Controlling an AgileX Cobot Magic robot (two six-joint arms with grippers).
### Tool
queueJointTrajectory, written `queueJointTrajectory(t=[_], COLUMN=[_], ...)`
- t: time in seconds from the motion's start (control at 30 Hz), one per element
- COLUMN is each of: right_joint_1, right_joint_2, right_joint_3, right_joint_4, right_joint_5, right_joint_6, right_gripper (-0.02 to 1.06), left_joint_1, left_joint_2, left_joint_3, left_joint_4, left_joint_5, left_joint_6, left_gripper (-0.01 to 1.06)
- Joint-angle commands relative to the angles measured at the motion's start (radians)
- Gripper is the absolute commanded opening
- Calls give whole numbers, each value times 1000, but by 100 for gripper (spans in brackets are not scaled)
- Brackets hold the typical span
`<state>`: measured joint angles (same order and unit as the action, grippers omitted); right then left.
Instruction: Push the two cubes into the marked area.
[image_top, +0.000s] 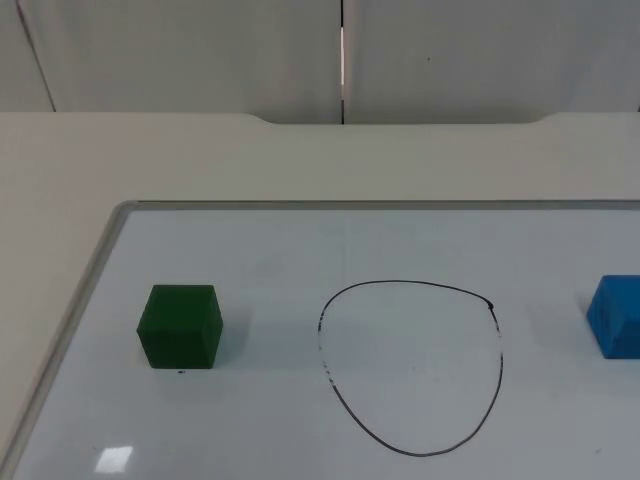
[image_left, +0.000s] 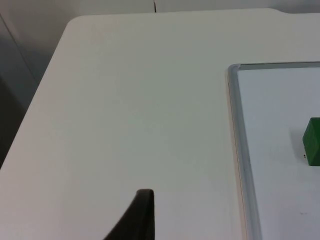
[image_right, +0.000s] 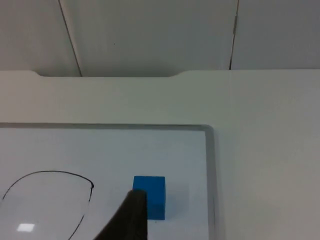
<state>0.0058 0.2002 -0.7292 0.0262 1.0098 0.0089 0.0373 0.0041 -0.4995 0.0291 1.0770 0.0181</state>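
A: What lies on the whiteboard (image_top: 300, 240), left to right?

B: A green cube (image_top: 180, 326), a hand-drawn black oval outline (image_top: 410, 367), then a blue cube (image_top: 617, 316). Both cubes sit outside the oval.

A: And the grippers?

B: The left gripper (image_left: 136, 220) hangs over bare white table (image_left: 125, 100), beside the board's frame. The right gripper (image_right: 131, 217) is above the board, its fingertip overlapping the blue cube. Whether either is apart or together, I cannot tell.
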Motion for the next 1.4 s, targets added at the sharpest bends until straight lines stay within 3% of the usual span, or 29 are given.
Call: queueJointTrajectory(t=[0.0, 0.43, 0.8, 0.97, 1.07, 1.17, 1.37], right_joint_1=[5, 5, 5, 5, 5, 5, 5], right_joint_2=[53, 501, 778, 868, 900, 900, 900], right_joint_3=[-27, -238, -268, -268, -268, -268, -268], right_joint_4=[3, 1, -4, -26, -19, -17, -17], right_joint_5=[-35, -112, -191, -200, -211, -218, -218], right_joint_6=[-2, -24, -24, -24, -24, -24, -24], right_gripper=[103, 103, 102, 91, 73, 65, 56], left_joint_1=[4, 4, 4, 4, 4, 4, 4], left_joint_2=[-4, -4, -4, -4, -4, -4, -4], left_joint_3=[4, 4, 4, 4, 4, 4, 4], left_joint_4=[-12, -12, -12, -12, -12, -19, -50], left_joint_5=[-4, -4, -4, -4, -4, -4, -4], left_joint_6=[-8, -8, -8, -8, -8, 0, 3], left_gripper=[105, 105, 105, 105, 105, 105, 105])
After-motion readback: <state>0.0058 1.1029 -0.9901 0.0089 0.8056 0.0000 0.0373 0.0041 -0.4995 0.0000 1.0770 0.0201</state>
